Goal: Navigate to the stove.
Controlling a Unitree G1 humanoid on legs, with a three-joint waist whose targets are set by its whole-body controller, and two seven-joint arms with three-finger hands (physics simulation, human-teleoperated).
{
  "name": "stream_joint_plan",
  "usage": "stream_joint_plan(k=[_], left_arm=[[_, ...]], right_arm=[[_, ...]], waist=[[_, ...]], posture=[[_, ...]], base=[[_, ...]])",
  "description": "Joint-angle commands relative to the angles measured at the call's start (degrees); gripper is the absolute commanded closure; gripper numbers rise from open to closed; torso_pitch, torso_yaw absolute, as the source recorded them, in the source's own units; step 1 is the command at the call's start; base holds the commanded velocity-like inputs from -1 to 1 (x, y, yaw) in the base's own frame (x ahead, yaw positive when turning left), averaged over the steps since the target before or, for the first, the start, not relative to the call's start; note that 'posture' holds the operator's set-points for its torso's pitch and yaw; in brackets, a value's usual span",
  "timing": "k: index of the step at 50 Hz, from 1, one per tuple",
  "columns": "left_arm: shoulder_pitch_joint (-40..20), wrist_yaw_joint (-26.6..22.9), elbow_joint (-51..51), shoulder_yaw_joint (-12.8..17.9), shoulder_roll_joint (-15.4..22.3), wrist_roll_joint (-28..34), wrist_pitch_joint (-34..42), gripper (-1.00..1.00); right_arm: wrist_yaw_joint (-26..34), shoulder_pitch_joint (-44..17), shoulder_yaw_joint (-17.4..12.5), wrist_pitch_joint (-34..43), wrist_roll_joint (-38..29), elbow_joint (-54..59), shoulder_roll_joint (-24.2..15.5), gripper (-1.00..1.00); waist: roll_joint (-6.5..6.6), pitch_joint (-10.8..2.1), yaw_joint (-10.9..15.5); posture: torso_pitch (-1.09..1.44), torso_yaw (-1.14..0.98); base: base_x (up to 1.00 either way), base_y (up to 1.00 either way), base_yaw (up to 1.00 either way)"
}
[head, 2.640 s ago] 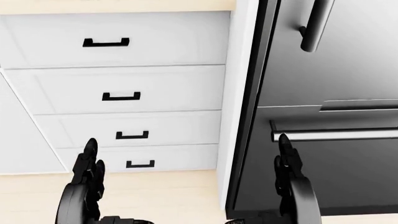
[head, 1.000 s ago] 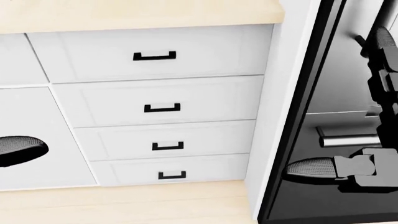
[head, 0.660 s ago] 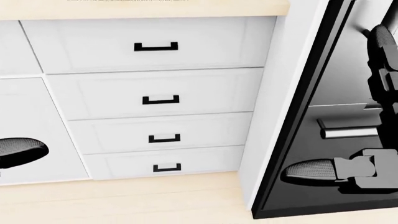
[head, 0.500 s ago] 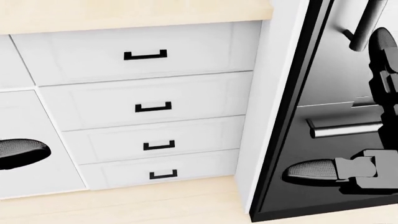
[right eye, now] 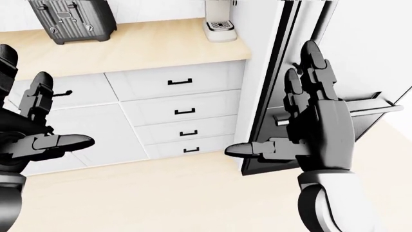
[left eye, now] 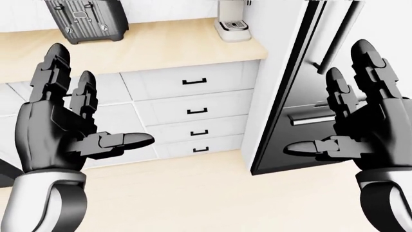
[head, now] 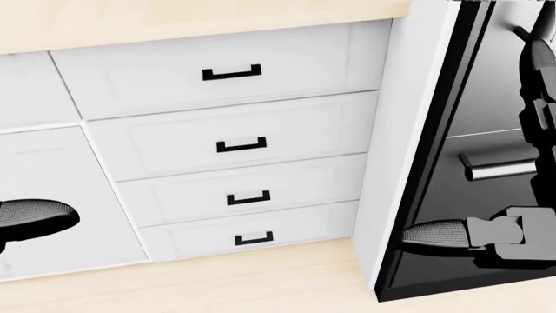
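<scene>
No stove shows in any view. Both my black three-finger hands are raised in front of me, palms facing each other, holding nothing. My left hand (left eye: 96, 106) is open before the white lower cabinets. My right hand (left eye: 328, 106) is open before the dark fridge (right eye: 361, 58). In the head view only my left thumb (head: 34, 218) and part of my right hand (head: 487, 235) show.
A stack of white drawers (left eye: 193, 111) with black handles sits under a light wood counter (left eye: 174, 43). On the counter stand a dark toaster (left eye: 87, 19) and a white coffee maker (left eye: 233, 24). The fridge stands to their right. Light wood floor (left eye: 206, 193) lies below.
The whole picture sways as the camera moves; the drawers have slid slightly right in the head view. Since 2.6 s ago both hands have risen and spread to the view's sides.
</scene>
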Motion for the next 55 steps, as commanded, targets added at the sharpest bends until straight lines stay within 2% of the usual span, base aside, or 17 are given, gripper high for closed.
stream_joint_plan(k=[1, 3, 13, 15, 16, 19, 22, 23, 24, 38, 39, 41, 44, 47, 49, 50, 55], left_arm=[[-0.8, 0.3, -0.9, 0.8, 0.7, 0.5, -1.5, -1.00], [-0.9, 0.4, -1.0, 0.9, 0.7, 0.4, -1.3, -1.00], [-1.2, 0.7, -0.8, 1.1, 0.9, -0.3, -1.1, -1.00], [-1.1, 0.8, -0.8, 1.1, 0.9, -0.4, -1.3, -1.00], [-1.2, 0.9, -0.8, 1.1, 1.0, -0.6, -1.2, -1.00], [-1.0, 1.0, -0.6, 1.1, 1.1, -0.6, -1.5, -1.00], [-1.1, 1.4, -0.9, 1.3, 1.2, -1.3, -1.1, -1.00], [-1.0, 1.4, -0.9, 1.2, 1.2, -1.2, -1.3, -1.00], [-1.0, 1.4, -0.9, 1.2, 1.3, -1.2, -1.4, -1.00], [-1.2, 0.8, -0.3, 0.5, 1.1, -0.3, -1.9, -1.00], [-1.2, 0.8, -0.3, 0.5, 1.1, -0.3, -1.7, -1.00], [-1.2, 0.9, -0.6, 0.6, 1.1, -0.5, -1.4, -1.00], [-1.1, 0.8, -0.6, 0.7, 1.0, -0.5, -1.5, -1.00], [-1.0, 0.8, -0.8, 0.7, 1.0, -0.6, -1.4, -1.00], [-0.9, 0.4, -0.3, 0.3, 1.0, 0.1, -1.9, -1.00], [-0.9, 0.3, -0.1, 0.3, 0.9, 0.3, -2.0, -1.00], [-0.7, 0.0, -0.3, 0.2, 0.5, 0.6, -2.0, -1.00]], right_arm=[[0.1, -0.9, -0.7, -1.4, 0.4, -1.2, -0.3, -1.00], [0.0, -0.9, -0.8, -1.5, 0.6, -1.2, -0.5, -1.00], [-0.2, -1.0, -0.9, -1.6, 1.1, -1.2, -0.9, -1.00], [-0.2, -1.1, -1.0, -1.6, 1.2, -1.2, -0.9, -1.00], [-0.2, -1.1, -0.9, -1.6, 1.2, -1.2, -0.9, -1.00], [0.1, -1.0, -0.9, -1.6, 0.7, -1.2, -0.6, -1.00], [0.1, -0.8, -0.6, -1.8, 0.7, -1.2, -0.8, -1.00], [0.0, -0.7, -0.6, -1.8, 0.7, -1.2, -0.9, -1.00], [0.0, -0.7, -0.5, -1.8, 0.7, -1.2, -0.8, -1.00], [0.4, -1.4, -0.9, -0.7, 0.4, -1.2, -0.1, -1.00], [0.2, -1.5, -1.0, -0.6, 0.8, -1.2, -0.3, -1.00], [0.4, -1.3, -0.9, -0.8, 0.5, -1.2, -0.3, -1.00], [0.2, -1.1, -0.9, -1.0, 0.8, -1.2, -0.6, -1.00], [-0.1, -1.1, -0.7, -1.3, 1.0, -1.2, -0.9, -1.00], [0.2, -1.2, -0.8, -0.9, 0.7, -1.2, -0.5, -1.00], [0.5, -1.2, -0.9, -0.7, 0.4, -1.2, -0.1, -1.00], [1.1, -0.9, -0.7, -0.7, -0.6, -1.2, 0.5, -1.00]], waist=[[-0.02, -0.98, 0.2], [2.36, -1.36, 0.0], [-3.10, -0.18, 1.8], [-5.70, -0.43, 1.4], [-4.23, 0.41, 1.0], [-5.72, -1.09, 0.8], [-3.29, 0.66, 0.2], [-1.57, 0.46, 0.3], [2.32, -0.86, 0.8], [-7.40, 0.37, 0.3], [-6.15, 0.46, 0.0], [-7.13, -0.80, 0.4], [-5.92, -0.65, 0.4], [-2.58, 0.31, 0.2], [3.53, -1.46, 0.6], [0.98, -0.57, 1.0], [-1.72, -0.39, 1.6]], posture=[[0.00, 0.00], [0.00, 0.00], [0.00, 0.00], [0.00, 0.00], [0.00, 0.00], [0.00, 0.00], [0.00, 0.00], [0.00, 0.00], [0.00, 0.00], [0.00, 0.00], [0.00, 0.00], [0.00, 0.00], [0.00, 0.00], [0.00, 0.00], [0.00, 0.00], [0.00, 0.00], [0.00, 0.00]], base=[[0.00, 0.75, 0.00], [0.00, 0.70, 0.00], [0.00, 0.66, 0.00], [0.00, 0.66, 0.00], [0.00, 0.66, 0.00], [0.00, 0.65, 0.00], [0.00, 0.65, 0.00], [0.00, 0.65, 0.00], [0.00, 0.65, 0.00], [0.00, 0.65, 0.00], [0.00, 0.66, 0.00], [0.00, 0.66, 0.00], [0.00, 0.65, 0.00], [0.00, 0.65, 0.00], [0.00, 0.65, 0.00], [0.00, 0.66, 0.00], [0.00, 0.64, 0.00]])
